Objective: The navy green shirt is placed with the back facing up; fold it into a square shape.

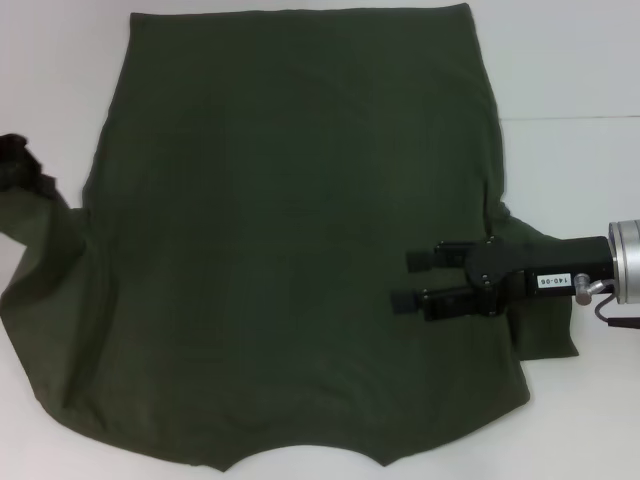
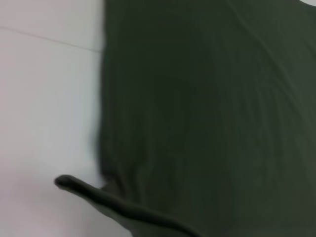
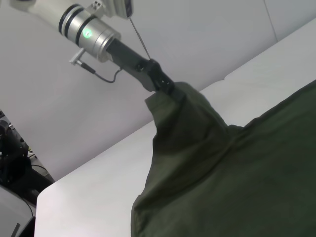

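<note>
A smooth white tabletop [image 1: 570, 70] spread beneath and beyond the right gripper [image 1: 410, 280], a faint seam crossing it. Behind the left gripper [image 3: 165, 86] rose a plain pale-grey wall [image 3: 207, 34]; dark equipment [image 3: 12, 158] stood below the table edge.

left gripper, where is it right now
At the head view's far left edge, the left gripper holds the navy green shirt's sleeve lifted above the white table.

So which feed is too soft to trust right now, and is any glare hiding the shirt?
Left wrist view: blurred, the navy green shirt shows soft edges and few creases. Head view: sharp; the right claw is open over the cloth, no glare, the white table is bright. Right wrist view: clear; the left claw grips the lifted sleeve.
</note>
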`<state>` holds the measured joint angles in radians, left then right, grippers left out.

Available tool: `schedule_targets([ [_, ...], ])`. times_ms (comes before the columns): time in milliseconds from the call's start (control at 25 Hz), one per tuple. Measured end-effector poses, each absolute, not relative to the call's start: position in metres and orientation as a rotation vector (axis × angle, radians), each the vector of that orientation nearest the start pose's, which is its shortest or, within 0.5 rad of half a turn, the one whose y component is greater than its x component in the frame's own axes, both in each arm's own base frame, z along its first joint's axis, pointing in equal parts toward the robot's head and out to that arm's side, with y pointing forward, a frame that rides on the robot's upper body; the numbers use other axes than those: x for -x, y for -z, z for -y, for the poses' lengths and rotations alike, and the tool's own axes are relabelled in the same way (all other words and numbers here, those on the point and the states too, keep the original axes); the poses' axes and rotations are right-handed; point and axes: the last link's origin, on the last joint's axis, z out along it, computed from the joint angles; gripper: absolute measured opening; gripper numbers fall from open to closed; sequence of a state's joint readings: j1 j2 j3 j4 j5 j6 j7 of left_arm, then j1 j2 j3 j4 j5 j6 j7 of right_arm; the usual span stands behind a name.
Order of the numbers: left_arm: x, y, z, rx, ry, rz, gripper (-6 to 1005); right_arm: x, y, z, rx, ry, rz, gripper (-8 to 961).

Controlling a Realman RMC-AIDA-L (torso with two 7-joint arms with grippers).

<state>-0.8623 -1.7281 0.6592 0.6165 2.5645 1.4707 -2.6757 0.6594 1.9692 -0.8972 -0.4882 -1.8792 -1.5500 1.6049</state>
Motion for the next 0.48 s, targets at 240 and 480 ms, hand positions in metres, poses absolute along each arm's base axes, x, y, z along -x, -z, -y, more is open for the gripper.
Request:
schedule_targets([
  [240, 0.24, -0.107, -0.437, 2.089, 0.059, 1.794, 23, -0.237, 0.004, -0.35, 2.871, -0.694, -0.883, 915],
  [480, 0.221, -0.068, -0.441, 2.143, 0.038, 1.772, 27, -0.237, 0.005, -0.349, 2.871, -0.692, -0.892, 915],
])
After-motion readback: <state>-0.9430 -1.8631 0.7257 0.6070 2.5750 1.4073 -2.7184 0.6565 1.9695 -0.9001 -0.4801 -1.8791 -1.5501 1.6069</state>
